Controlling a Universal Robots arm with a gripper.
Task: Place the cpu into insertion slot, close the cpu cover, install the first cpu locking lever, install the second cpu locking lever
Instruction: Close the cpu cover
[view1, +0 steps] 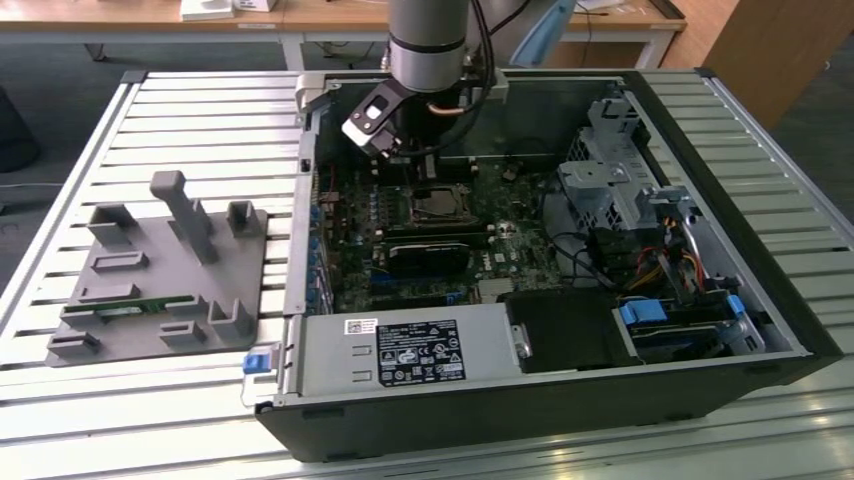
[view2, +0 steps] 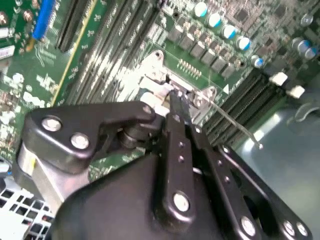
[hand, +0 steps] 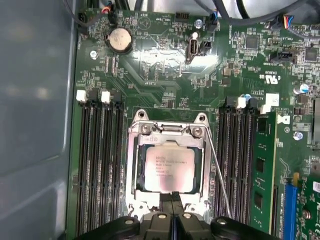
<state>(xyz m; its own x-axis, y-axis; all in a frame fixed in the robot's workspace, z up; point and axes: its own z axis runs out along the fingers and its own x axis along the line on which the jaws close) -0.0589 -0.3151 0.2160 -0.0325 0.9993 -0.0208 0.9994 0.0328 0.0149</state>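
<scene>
Matt metal cpu (hand: 167, 169) top; shiny metal cpu cover (hand: 131, 170); matt black gripper (hand: 172, 198).

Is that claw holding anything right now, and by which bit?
Nothing, it seems: the gripper is shut, its tips at the edge of the cpu cover.

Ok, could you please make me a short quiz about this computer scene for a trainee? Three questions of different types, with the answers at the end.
1. True or false: the metal frame lies closed over the chip.
2. Choose one: the gripper is nearest to A) the metal frame, B) the grey holder, C) the coin battery.
3. Fill in: the gripper's fingers are ___ (open or shut).

Key: 1 true; 2 A; 3 shut.
</scene>
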